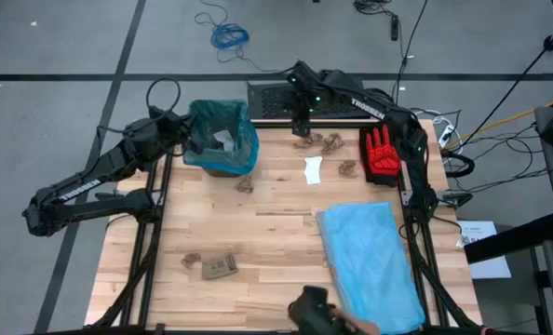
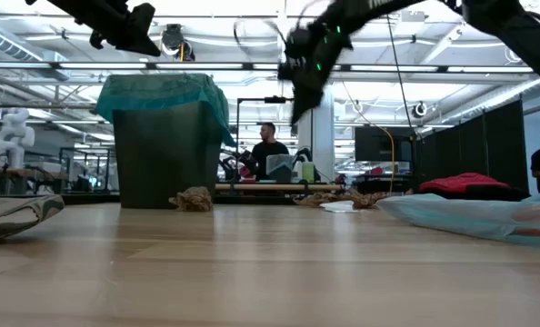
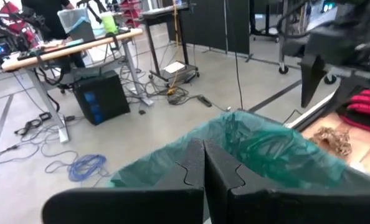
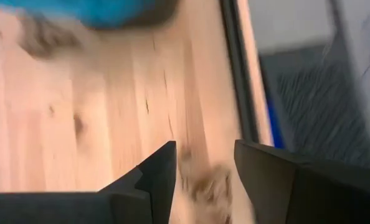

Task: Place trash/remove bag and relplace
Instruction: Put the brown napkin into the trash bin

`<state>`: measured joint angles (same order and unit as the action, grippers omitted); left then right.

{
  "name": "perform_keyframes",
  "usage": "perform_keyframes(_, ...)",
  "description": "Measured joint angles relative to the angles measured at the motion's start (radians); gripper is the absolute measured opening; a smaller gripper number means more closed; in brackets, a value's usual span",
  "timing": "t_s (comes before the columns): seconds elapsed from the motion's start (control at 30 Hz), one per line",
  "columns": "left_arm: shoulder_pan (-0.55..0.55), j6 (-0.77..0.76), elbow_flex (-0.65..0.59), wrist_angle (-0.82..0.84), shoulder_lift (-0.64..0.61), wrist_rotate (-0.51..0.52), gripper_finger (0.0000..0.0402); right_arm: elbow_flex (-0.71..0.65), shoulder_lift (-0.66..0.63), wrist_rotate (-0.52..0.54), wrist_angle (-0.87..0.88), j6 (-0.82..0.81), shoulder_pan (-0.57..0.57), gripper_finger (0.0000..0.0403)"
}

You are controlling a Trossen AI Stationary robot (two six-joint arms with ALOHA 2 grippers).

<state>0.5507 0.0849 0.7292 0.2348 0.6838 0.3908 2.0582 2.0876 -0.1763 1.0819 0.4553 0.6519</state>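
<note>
Overhead, right pincer (image 1: 301,121) open, wads (image 1: 319,142) below.

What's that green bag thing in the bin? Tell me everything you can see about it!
The green bag is a thin, crinkly, see-through teal plastic liner. It sits inside a dark upright bin at the far left part of the table, and its top edge is folded out over the bin's rim. From above, something white and some brown bits show inside it. A crumpled brown paper wad lies on the table at the bin's foot. The left claw, shut, hovers right by the bag's rim.
</note>
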Motion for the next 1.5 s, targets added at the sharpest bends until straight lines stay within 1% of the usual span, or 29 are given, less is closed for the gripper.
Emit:
perform_keyframes(0.13,0.000,-0.009,0.000,0.029,0.000,0.000,0.0000,-0.173,0.000,0.004,-0.089,-0.059,0.059,0.0173)
perform_keyframes(0.23,0.000,-0.040,0.000,0.051,0.000,0.015,0.0000,-0.302,0.000,0.047,-0.193,-0.091,0.085,0.0188)
perform_keyframes(0.33,0.000,-0.090,0.000,0.086,0.011,0.131,0.0000,-0.392,0.000,0.079,-0.264,-0.112,0.096,0.0204)
perform_keyframes(0.43,0.001,-0.134,0.000,0.106,0.027,0.216,0.0000,-0.441,0.000,0.080,-0.328,-0.130,0.093,0.0216)
perform_keyframes(0.53,0.013,-0.171,0.000,0.113,0.050,0.227,0.0000,-0.462,0.001,0.095,-0.363,-0.134,0.090,0.0221)
perform_keyframes(0.63,0.040,-0.211,0.000,0.139,0.077,0.228,0.0000,-0.463,0.011,0.102,-0.365,-0.157,0.089,0.0216)
perform_keyframes(0.73,0.078,-0.238,0.000,0.165,0.112,0.232,0.0000,-0.463,0.028,0.102,-0.355,-0.181,0.089,0.0195)
perform_keyframes(0.8,0.103,-0.258,0.000,0.175,0.133,0.230,0.0000,-0.463,0.039,0.102,-0.346,-0.182,0.089,0.0170)
perform_keyframes(0.87,0.123,-0.264,0.000,0.176,0.154,0.211,0.0000,-0.463,0.046,0.102,-0.339,-0.182,0.089,0.0133)
perform_keyframes(0.93,0.138,-0.265,0.002,0.163,0.173,0.189,0.0000,-0.463,0.047,0.102,-0.338,-0.182,0.087,0.0087)
perform_keyframes(1.0,0.150,-0.278,0.003,0.153,0.192,0.150,0.0000,-0.463,0.046,0.099,-0.337,-0.178,0.084,0.0037)
perform_keyframes(1.03,0.155,-0.288,0.003,0.148,0.198,0.129,0.0000,-0.463,0.045,0.099,-0.333,-0.176,0.083,0.0020)
perform_keyframes(1.07,0.158,-0.291,0.004,0.140,0.204,0.107,0.0000,-0.463,0.043,0.099,-0.328,-0.173,0.080,0.0012)
perform_keyframes(1.23,0.157,-0.302,0.004,0.092,0.231,0.007,0.0000,-0.463,0.017,0.090,-0.267,-0.157,0.069,0.0011)
perform_keyframes(1.33,0.157,-0.316,0.004,0.061,0.252,-0.048,0.0000,-0.464,-0.011,0.033,-0.216,-0.149,0.062,0.0003)
perform_keyframes(1.4,0.157,-0.317,0.004,0.045,0.265,-0.066,0.0000,-0.464,-0.041,-0.009,-0.194,-0.146,0.056,0.0003)
perform_keyframes(1.5,0.156,-0.321,0.004,0.020,0.286,-0.085,0.0000,-0.464,-0.102,-0.014,-0.189,-0.144,0.045,0.0002)
